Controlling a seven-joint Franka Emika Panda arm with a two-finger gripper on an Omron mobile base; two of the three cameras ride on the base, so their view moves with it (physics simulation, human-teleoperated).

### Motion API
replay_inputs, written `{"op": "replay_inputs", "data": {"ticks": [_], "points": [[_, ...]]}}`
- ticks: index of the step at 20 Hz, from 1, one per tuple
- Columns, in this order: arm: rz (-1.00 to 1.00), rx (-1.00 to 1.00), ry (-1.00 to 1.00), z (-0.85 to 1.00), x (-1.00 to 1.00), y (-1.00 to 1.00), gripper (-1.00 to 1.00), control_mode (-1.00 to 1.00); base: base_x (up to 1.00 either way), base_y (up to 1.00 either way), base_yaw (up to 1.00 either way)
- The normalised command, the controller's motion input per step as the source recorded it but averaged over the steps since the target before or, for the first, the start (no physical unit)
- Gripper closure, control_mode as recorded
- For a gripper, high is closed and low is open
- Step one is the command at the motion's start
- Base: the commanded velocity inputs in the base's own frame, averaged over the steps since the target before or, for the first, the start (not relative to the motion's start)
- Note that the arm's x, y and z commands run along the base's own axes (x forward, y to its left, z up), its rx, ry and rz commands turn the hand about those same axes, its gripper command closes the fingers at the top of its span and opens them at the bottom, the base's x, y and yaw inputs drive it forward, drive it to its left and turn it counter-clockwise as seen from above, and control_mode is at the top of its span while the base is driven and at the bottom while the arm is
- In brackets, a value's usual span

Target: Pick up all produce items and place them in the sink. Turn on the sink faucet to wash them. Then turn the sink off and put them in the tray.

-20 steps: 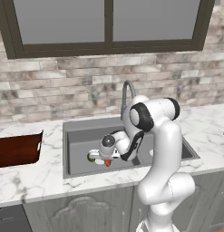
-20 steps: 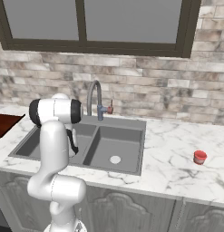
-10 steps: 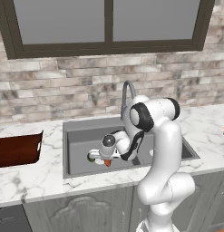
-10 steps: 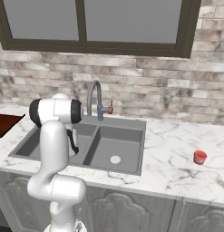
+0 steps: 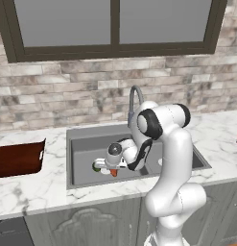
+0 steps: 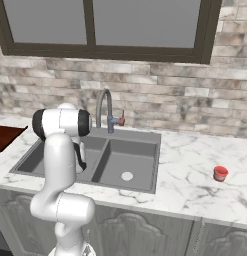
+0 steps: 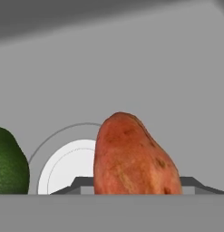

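The arm reaches down into the left basin of the sink point(image 5: 81, 144). In the left base view the gripper point(image 5: 112, 169) is low over the basin floor, and the orange-red vegetable point(image 5: 113, 171) shows just under the hand. In the hand view this vegetable point(image 7: 133, 156) stands between the two finger tips — it fills the gap from about 6 o'clock upward, with a dark finger tip point(image 7: 79, 183) showing at each side of it. So the jaws are open around the vegetable, and I don't read it as a grip on it, though the contact itself is hidden by the bottom of the view.

The dark-green fruit point(image 5: 96, 166) lies on the basin floor just beside the vegetable, at about 9 o'clock from it; in the hand view it point(image 7: 9, 163) is at the left edge. Between the two, the round pale drain point(image 7: 68, 167) is partly covered.

The faucet point(image 6: 106, 107) stands at the back rim of the sink, at 12 o'clock from the basins. The tray point(image 5: 17, 158) rests on the marble counter point(image 6: 195, 175), well apart at 9 o'clock from the sink. A small red cup point(image 6: 220, 173) stands on the counter at 3 o'clock.
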Motion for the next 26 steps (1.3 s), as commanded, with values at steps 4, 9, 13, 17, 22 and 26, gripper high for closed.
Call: {"op": "replay_inputs", "data": {"ticks": [4, 9, 13, 17, 22, 26], "points": [[0.00, 0.00, 0.00, 0.01, 0.00, 0.01, 1.00, -1.00, 0.00, 0.00, 0.00], [-0.03, 0.00, -0.01, 0.34, 0.00, 0.13, 1.00, -1.00, 0.00, 0.00, 0.00], [-0.05, -0.02, -0.01, 0.55, 0.00, 0.14, 1.00, -1.00, 0.00, 0.00, 0.00], [-0.04, 0.00, 0.00, 0.79, 0.00, 0.09, 1.00, -1.00, 0.00, 0.00, 0.00], [-0.04, 0.00, 0.01, 1.00, 0.00, 0.11, 1.00, -1.00, 0.00, 0.00, 0.00], [-0.05, 0.00, 0.07, 1.00, 0.00, 0.29, 1.00, -1.00, 0.00, 0.00, 0.00]]}}
